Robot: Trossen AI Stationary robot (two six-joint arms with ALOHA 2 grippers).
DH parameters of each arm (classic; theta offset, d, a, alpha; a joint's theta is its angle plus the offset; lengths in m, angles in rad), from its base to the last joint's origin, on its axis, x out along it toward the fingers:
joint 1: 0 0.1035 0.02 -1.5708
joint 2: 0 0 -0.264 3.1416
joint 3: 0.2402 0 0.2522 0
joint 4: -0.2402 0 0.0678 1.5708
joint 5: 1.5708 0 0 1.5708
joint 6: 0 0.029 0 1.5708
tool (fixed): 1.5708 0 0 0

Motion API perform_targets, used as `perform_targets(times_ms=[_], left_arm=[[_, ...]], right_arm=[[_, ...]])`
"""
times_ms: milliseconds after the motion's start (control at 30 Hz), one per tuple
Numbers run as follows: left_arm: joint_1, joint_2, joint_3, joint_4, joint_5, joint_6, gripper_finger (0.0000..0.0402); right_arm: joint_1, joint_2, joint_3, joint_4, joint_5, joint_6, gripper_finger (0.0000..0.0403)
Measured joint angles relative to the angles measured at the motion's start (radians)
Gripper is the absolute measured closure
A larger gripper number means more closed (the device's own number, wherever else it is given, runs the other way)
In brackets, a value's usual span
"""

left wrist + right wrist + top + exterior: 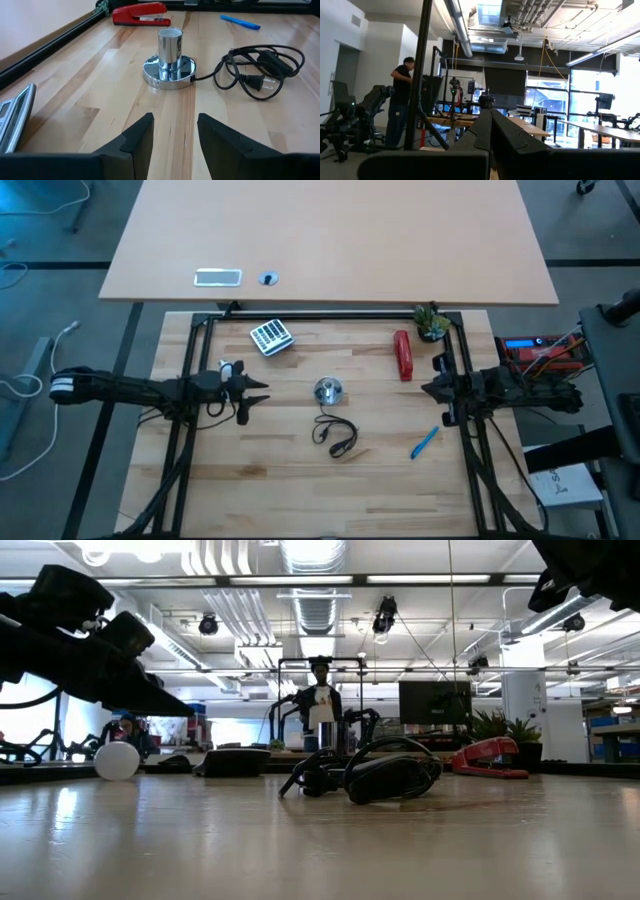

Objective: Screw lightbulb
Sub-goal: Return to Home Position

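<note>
Lightbulb (117,760) lies on the bench (300,470), apart from the silver socket (169,60).
Left tool (175,116) stands spread and empty, facing the silver socket; right tool (490,112) is pinched closed.

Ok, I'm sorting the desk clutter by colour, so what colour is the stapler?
The stapler is red, clearest in the left wrist view.

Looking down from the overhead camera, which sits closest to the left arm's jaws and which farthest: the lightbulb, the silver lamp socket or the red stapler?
Measured from the left gripper:
1. lightbulb, right beside the arm.
2. silver lamp socket, straight ahead of the open jaws, mid-table.
3. red stapler, far across, on the right arm's side.
</note>
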Motion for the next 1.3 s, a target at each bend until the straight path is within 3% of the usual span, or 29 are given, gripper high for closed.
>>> perform_targets(times_ms=[767,1300], left_arm=[[0.000,0.010,0.000,0.000,0.000,0.000,0.0297],[0.000,0.010,0.000,0.000,0.000,0.000,0.0277]], right_arm=[[0.000,0.000,0.000,0.000,0.000,0.000,0.0403],[0.000,0.000,0.000,0.000,0.000,0.000,0.0403]])
